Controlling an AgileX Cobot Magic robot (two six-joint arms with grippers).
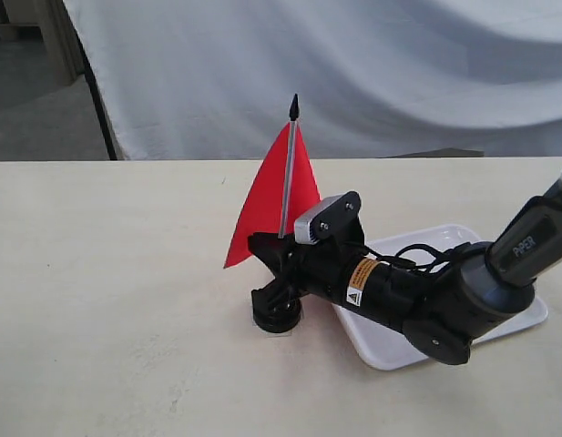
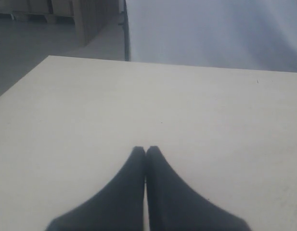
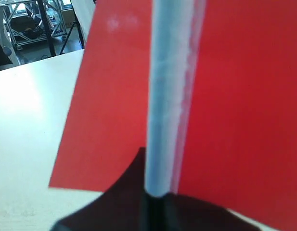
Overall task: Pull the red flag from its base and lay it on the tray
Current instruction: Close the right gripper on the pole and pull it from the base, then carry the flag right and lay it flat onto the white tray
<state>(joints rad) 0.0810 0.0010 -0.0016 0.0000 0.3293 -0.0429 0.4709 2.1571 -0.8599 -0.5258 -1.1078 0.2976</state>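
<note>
The red flag [image 1: 265, 208] stands upright, its grey stick [image 1: 287, 177] set in the small round black base [image 1: 277, 317] on the table. My right gripper [image 1: 273, 248] reaches in from the right and is shut on the stick just below the cloth, a little above the base. In the right wrist view the stick [image 3: 166, 96] runs down between the dark fingers [image 3: 124, 192], with the red cloth [image 3: 114, 91] behind it. The white tray [image 1: 532, 311] lies under and behind my right arm, partly hidden by it. My left gripper [image 2: 146, 153] is shut on nothing above bare table.
A white cloth backdrop [image 1: 372, 73] hangs behind the table's far edge. The pale tabletop [image 1: 107, 273] stretches to the left of the base. A metal frame [image 3: 28, 24] stands beyond the table in the right wrist view.
</note>
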